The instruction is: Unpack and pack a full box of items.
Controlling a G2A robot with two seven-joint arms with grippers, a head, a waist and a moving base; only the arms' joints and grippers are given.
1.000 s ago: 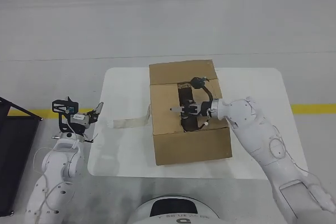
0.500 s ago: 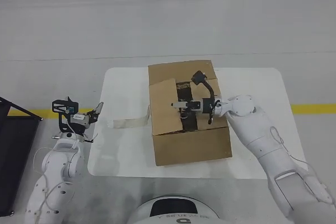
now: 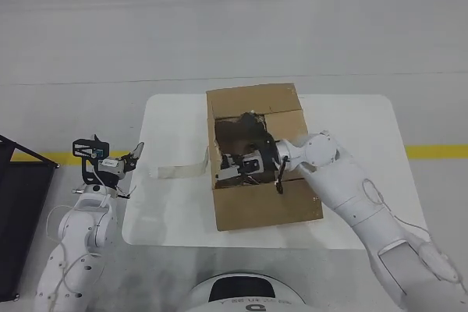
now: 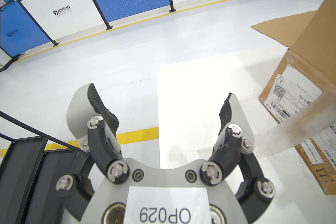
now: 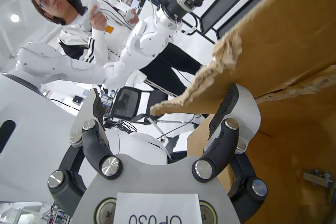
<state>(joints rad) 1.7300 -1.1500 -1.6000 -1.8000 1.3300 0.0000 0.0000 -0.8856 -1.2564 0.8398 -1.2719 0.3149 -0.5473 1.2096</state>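
Brown cardboard box (image 3: 269, 207) sits mid-table on the white rounded-corner table (image 3: 359, 156), a bit nearer the left edge than the right. Its far flap (image 3: 253, 100) is folded out flat over the table's far edge. The top is partly open, with a dark gap (image 3: 238, 132) on the box's left side; contents too dark to tell.

Right gripper (image 3: 228, 166) is at the left part of the box top, over the opening, with the arm lying across the box from the right. In the right wrist view the right gripper (image 5: 164, 93) has its jaws wide apart, not clamped. The torn, ragged edge of a brown cardboard flap (image 5: 275, 38) pokes in between them and rests against one ribbed black pad (image 5: 223, 107); the other pad is clear of it.

Left gripper (image 3: 129, 160) hangs just off the table's left edge, well apart from the box. The left wrist view shows the left gripper (image 4: 160, 93) with its jaws spread and nothing between them.

A clear strip of peeled tape (image 3: 179, 169) trails from the box's left side out toward the left edge of the table. The tape (image 4: 283, 134) ends close by one left finger; contact cannot be told. The box side facing left carries white printed labels (image 4: 296, 96).

A black metal rack (image 3: 8, 210) stands on the floor left of the table, and a yellow floor line (image 3: 444, 150) runs past it.
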